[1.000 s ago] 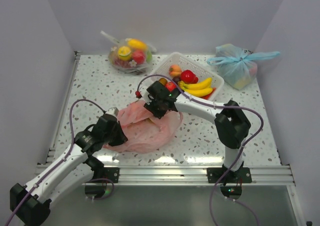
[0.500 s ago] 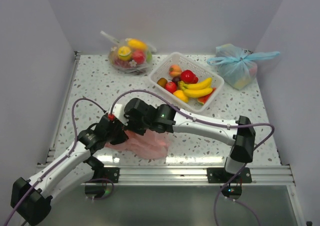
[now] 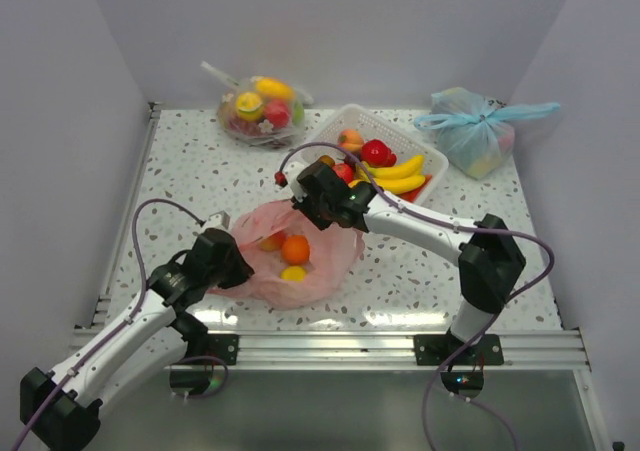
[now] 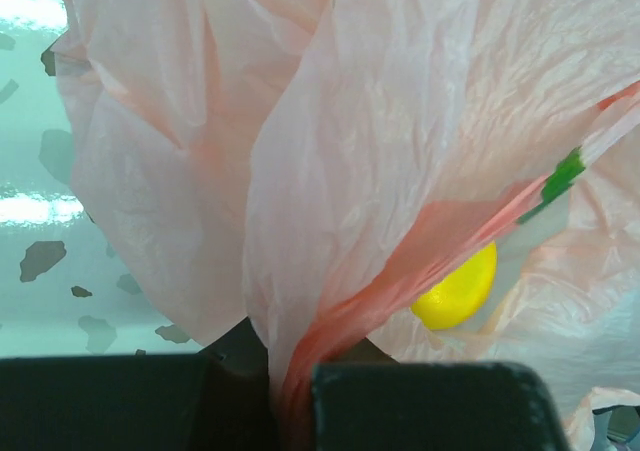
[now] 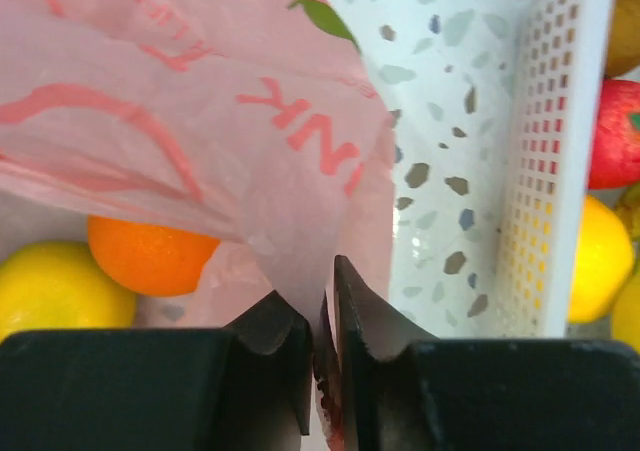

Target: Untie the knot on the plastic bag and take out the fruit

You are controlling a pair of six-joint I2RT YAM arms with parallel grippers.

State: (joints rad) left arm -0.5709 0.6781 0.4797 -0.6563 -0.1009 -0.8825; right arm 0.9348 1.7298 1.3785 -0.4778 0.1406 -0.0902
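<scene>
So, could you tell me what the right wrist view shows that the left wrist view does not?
Only the right wrist view shows an orange inside the pink plastic bag, and the white basket holding a red fruit. Only the left wrist view shows bright light reflections on the table. Both show the bag's film pinched between that arm's own fingers, the right fingers and the left fingers, plus a yellow fruit inside and the speckled tabletop.

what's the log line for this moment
left gripper: shut on bag | right gripper: shut on bag | bag: mouth held open | orange, yellow fruit: inside
</scene>
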